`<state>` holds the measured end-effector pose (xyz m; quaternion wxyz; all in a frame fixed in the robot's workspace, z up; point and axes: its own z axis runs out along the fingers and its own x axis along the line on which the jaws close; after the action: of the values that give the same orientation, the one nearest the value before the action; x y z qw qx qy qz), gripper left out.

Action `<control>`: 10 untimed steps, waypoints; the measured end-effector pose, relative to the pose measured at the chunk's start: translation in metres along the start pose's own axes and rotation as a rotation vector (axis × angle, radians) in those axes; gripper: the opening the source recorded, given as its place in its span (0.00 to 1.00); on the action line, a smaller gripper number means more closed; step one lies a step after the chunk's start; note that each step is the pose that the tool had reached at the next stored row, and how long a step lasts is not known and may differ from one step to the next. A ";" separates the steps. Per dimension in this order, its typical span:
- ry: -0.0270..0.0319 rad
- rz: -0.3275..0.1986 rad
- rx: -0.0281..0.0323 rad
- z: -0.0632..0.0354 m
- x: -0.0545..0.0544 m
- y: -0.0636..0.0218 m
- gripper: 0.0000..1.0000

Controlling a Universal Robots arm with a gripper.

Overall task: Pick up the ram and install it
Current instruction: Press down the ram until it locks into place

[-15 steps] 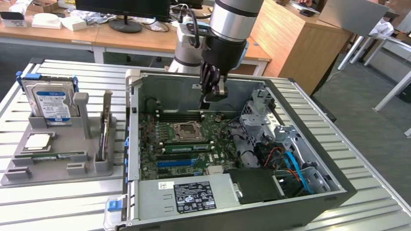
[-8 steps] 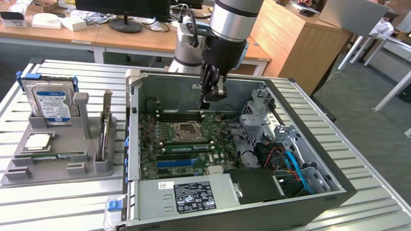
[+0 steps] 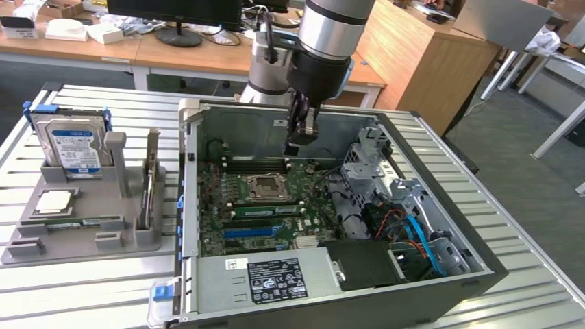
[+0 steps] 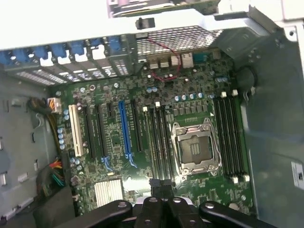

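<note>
Open case (image 3: pixel 475 226): shut fingers (image 3: pixel 302 137) well apart from ram (image 3: pixel 146 188).

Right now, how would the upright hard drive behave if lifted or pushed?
The hard drive looks like a rigid metal box: probably stiff and heavy for its size. Standing on edge in the grey holder, it might tip if pushed free.

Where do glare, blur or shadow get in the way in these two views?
Wrist view: the case rim is blown out white, and the motherboard looks soft, though its slots stay readable. Exterior view: even room light and sharp focus, with the drive-cage corner inside the case in shade.
</note>
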<state>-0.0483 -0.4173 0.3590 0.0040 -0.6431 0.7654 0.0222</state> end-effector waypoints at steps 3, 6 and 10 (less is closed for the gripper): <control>-0.0014 0.048 0.0017 0.0000 0.000 0.0000 0.10; -0.0027 0.094 0.0033 0.0000 0.000 0.0000 0.10; -0.0045 0.159 0.0055 0.0000 0.000 0.0000 0.10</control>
<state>-0.0483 -0.4173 0.3590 0.0058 -0.5802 0.8141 0.0218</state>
